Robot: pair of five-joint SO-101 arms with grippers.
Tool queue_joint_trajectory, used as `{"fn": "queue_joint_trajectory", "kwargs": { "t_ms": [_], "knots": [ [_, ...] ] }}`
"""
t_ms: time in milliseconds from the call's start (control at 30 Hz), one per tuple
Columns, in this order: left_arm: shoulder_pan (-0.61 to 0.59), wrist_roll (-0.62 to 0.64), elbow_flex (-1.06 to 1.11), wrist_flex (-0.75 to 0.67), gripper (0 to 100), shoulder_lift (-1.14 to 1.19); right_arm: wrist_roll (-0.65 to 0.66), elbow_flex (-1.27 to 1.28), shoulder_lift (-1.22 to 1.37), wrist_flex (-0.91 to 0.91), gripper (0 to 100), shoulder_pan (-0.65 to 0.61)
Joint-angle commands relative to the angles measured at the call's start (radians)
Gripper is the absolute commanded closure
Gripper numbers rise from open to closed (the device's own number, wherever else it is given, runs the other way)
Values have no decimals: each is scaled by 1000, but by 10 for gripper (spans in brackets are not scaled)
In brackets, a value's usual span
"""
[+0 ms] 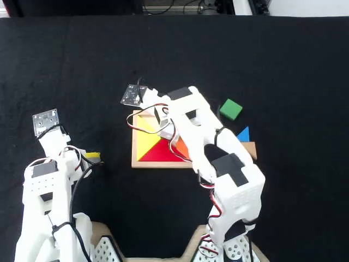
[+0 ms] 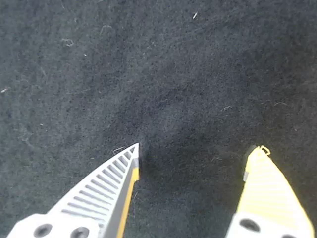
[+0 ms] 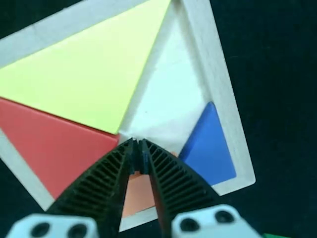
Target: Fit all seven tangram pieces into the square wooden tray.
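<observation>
Four pieces in the tray [image 3: 218,74] (yellow [image 3: 84,74], red [image 3: 54,144], orange [image 3: 136,193], blue [image 3: 208,146]); right fingers [image 3: 104,183] together, left fingers [image 2: 104,188] apart

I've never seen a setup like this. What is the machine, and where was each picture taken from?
Two white robot arms, left and right, sit at a black-clothed table. One picture looks down from above; the other two come from a camera on each arm's wrist. The right gripper, fingers shut with nothing seen between them, hangs over the wooden tray, which holds a yellow triangle, a red triangle, an orange piece and a blue triangle. A green square and a second blue triangle lie outside it. The left gripper, fingers open, is over bare table.
</observation>
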Motion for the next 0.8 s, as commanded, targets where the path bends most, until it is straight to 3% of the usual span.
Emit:
{"fn": "queue_joint_trajectory", "kwargs": {
  "t_ms": [0,200,500,767],
  "knots": [
    [12,-14,-7,-5,668,-8,-8,-25,-41,9,988,-23],
    [12,-14,-7,-5,668,-8,-8,10,-48,8,988,-84],
    [12,-14,-7,-5,668,-8,-9,-82,-50,12,988,9],
    [12,-14,-7,-5,668,-8,-9,-73,-41,-26,988,-17]
  ]
}}
